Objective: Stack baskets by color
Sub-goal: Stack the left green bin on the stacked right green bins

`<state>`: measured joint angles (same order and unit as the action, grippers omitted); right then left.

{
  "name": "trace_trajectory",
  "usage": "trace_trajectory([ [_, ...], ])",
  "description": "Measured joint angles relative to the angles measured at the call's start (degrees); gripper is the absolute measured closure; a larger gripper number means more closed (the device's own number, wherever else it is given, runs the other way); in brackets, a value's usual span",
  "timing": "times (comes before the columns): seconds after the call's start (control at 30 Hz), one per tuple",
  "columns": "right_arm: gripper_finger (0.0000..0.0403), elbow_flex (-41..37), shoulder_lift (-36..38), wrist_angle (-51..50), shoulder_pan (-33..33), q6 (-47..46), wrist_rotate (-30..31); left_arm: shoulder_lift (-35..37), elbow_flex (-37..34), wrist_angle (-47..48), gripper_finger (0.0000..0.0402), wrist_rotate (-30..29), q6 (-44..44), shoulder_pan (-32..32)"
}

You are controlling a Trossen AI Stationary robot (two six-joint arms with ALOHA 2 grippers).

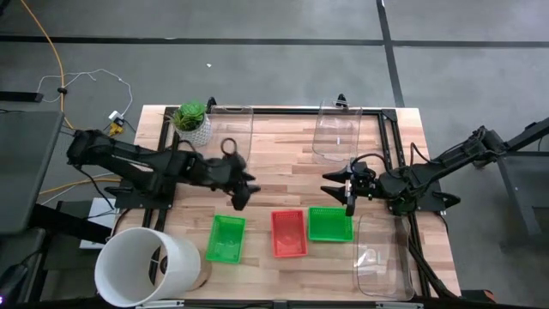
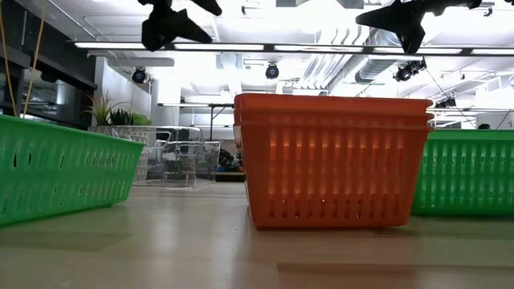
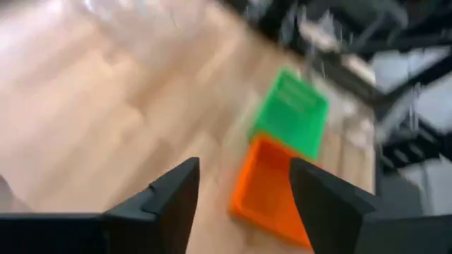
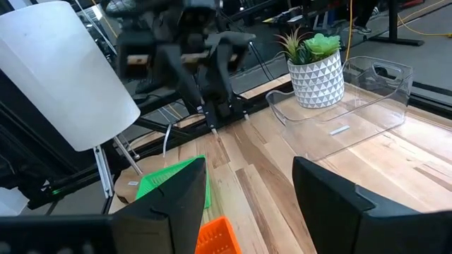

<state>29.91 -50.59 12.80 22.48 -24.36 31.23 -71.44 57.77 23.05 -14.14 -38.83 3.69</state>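
A stack of red baskets (image 1: pixel 289 233) stands on the wooden table near its front edge; the low view shows their rims nested (image 2: pixel 333 112). One green basket (image 1: pixel 226 238) lies to its left, resting on its bottom. Another green basket (image 1: pixel 330 224) sits to its right. My left gripper (image 1: pixel 238 202) hangs open in the air above and behind the left green basket, with nothing between its fingers (image 3: pixel 176 190). My right gripper (image 1: pixel 341 190) hovers open behind the right green basket, also with nothing in it (image 4: pixel 248 166).
A big white bucket (image 1: pixel 146 266) lies at the front left corner. Clear plastic bins stand at the back (image 1: pixel 230 129), (image 1: pixel 336 133) and at the front right (image 1: pixel 382 257). A potted plant (image 1: pixel 192 120) is at the back left.
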Motion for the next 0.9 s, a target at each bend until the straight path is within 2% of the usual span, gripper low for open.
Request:
trace_trajectory([
  [0.1, 0.0206, 0.0, 0.0, 0.0, 0.0, -0.1, 0.0, -3.2, 2.8, 4.5, 0.0186, 3.3, -4.3, 1.5],
  [0.27, 0.0206, 0.0, 0.0, -0.1, 0.0, -1.1, 0.0, -8.1, 5.9, 12.8, 0.0188, 2.9, -12.0, 5.8],
  [0.4, 0.0206, 0.0, 0.0, -0.2, 0.0, -1.1, 0.0, -12.0, 5.9, 17.9, 0.0188, 2.3, -23.4, 9.1],
  [0.5, 0.0206, 0.0, 0.0, -0.2, 0.0, -1.1, 0.0, -15.5, 5.9, 21.7, 0.0188, 4.4, -30.9, 10.7],
  [0.77, 0.0206, 0.0, 0.0, -0.8, 0.0, -1.1, 0.0, -23.9, 5.9, 22.1, 0.0189, 10.7, -42.6, 14.3],
  [0.9, 0.0206, 0.0, 0.0, -1.1, 0.0, -1.1, 0.0, -26.4, 5.9, 19.5, 0.0189, 11.6, -46.0, 16.3],
])
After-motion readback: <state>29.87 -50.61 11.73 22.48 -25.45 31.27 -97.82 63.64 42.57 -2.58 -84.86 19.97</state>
